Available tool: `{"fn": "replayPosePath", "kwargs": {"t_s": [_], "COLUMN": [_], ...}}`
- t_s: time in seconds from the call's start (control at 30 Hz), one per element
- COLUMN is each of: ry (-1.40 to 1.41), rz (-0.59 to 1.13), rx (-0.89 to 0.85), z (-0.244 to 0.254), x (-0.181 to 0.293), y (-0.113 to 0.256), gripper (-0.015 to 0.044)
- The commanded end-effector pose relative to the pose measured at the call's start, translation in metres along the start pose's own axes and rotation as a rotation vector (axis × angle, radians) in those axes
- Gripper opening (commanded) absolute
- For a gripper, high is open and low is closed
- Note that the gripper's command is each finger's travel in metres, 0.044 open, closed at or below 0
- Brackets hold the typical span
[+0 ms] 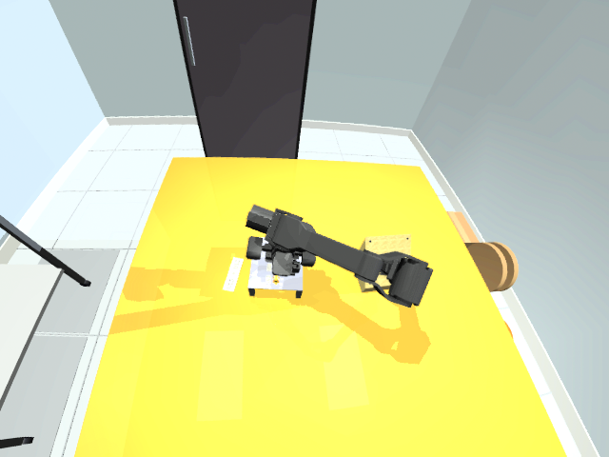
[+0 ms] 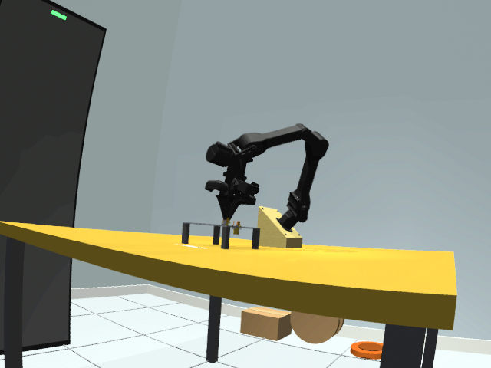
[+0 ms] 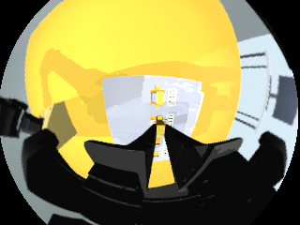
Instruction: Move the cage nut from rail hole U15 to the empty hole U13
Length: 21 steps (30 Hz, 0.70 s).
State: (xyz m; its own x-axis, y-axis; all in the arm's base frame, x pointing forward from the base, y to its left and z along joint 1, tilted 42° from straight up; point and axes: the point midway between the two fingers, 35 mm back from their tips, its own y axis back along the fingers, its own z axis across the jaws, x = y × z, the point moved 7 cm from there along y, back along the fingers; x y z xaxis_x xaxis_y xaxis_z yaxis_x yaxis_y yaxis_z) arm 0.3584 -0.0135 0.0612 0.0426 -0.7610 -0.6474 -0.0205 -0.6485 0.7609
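The rail plate [image 1: 291, 283] [image 2: 202, 225] [image 3: 124, 100] stands on short dark legs. The other cage nut [image 1: 276, 279] [image 2: 236, 227] [image 3: 158, 97] sits in the plate beside the label U12. My gripper [image 2: 226, 220] [image 3: 160, 126] points down at the plate, shut on the cage nut [image 3: 160, 121]. The held nut is at plate level, in line with the other nut, beside a label whose last digit is partly hidden. Its underside and wings are hidden by the fingers and a leg, so I cannot tell how deep it sits. In the top view the arm covers the fingertips.
More square holes show between my fingers in the wrist view. A white marked strip [image 1: 233, 273] lies on the yellow table [image 1: 275, 368] [image 2: 357, 269] beside the plate. The arm's wedge-shaped base block [image 1: 388, 242] [image 2: 271, 233] stands on the plate's other side.
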Motion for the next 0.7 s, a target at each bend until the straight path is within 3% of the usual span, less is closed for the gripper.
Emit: {"fn": "replayPosePath", "kwargs": {"t_s": [0.0,0.67], "ry": [-0.002,-0.002], "rz": [-0.002,-0.002], "rx": [0.01,0.023], "z": [0.0007,0.0023], "x": [-0.0009,-0.001], "y": [0.0008,0.0006], "gripper": [0.0029,0.0029]}}
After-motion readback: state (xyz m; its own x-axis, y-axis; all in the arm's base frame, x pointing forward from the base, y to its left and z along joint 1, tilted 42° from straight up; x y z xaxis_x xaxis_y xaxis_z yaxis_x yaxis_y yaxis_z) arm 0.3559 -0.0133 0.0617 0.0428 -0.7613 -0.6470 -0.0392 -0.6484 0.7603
